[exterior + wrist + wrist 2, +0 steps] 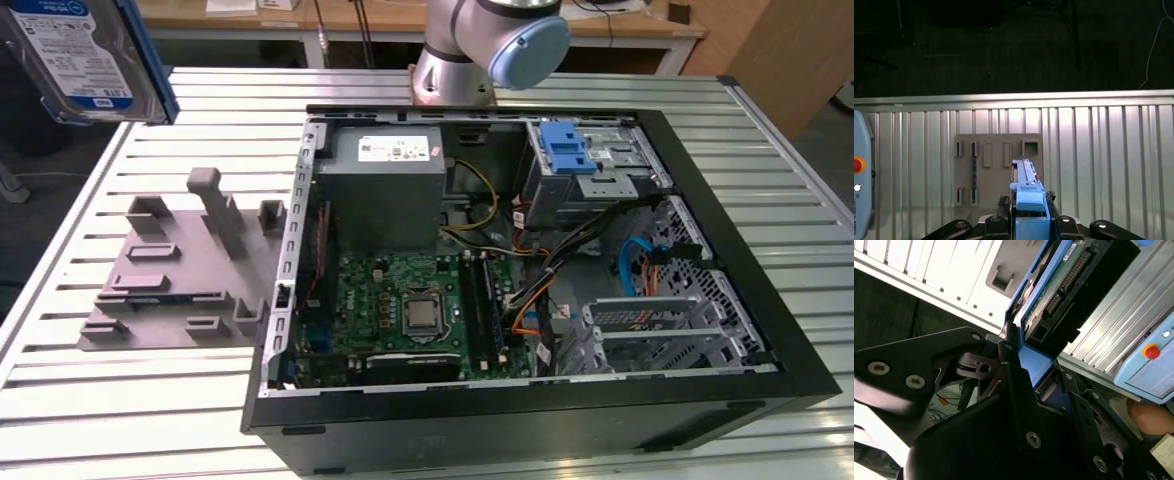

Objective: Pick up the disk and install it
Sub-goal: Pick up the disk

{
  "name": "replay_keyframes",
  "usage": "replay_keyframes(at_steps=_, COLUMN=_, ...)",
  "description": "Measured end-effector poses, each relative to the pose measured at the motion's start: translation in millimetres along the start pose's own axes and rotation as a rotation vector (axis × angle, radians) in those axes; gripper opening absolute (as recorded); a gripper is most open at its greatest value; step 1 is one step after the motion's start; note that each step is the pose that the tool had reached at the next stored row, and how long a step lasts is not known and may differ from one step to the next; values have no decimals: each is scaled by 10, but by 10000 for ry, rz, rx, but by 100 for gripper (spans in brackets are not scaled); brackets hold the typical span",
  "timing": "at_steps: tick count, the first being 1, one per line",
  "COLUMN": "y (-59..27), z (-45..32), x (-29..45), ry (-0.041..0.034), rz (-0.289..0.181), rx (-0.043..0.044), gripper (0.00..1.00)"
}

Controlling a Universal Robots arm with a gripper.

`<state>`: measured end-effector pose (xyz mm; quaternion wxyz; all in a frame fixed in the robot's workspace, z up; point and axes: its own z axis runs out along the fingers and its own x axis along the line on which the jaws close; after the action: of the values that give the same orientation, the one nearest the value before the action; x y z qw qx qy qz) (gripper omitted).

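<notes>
"Blue-framed disk point(74, 50): where?"
"Up in the air, over the slatted metal table point(1104, 150), above the grey fixture point(999, 150)."
"Gripper point(1036, 365)?"
"Clamped on the disk's blue carrier frame point(1030, 200) from both sides."

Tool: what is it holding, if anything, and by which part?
The tool is shut on the disk, gripping one end by its blue carrier frame.

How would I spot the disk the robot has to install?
Find the open computer case on the slatted table. Beyond the grey fixture on the exterior view's left, at the top corner, the disk hangs: flat, silver, blue-framed, unlike the case's grey box.
</notes>
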<state>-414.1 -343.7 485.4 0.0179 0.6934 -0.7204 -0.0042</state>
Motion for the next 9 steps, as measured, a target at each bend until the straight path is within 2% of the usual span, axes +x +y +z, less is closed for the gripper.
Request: replay_keyframes(at_steps=9, y=-192, z=-9, x=6, ry=1, rz=0, rx=-30, gripper=36)
